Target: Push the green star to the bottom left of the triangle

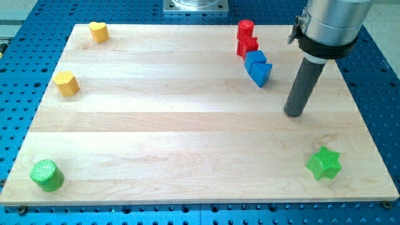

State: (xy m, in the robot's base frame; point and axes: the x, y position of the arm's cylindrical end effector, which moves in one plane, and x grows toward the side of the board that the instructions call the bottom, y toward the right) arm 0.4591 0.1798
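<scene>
My tip (294, 115) rests on the board (187, 125) (a bare rod, no jaws to open or close), right of and below the blue triangle (261, 74) and well above the green star (324, 164), which sits near the board's bottom right corner, touching nothing.

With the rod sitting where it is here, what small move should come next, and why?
Probably swing my tip down and around to the lower right side of the green star. The star lies below and right of the tip, untouched, while the blue triangle sits in the view's upper right part. Pushing from the star's far side would drive it up-left.
</scene>
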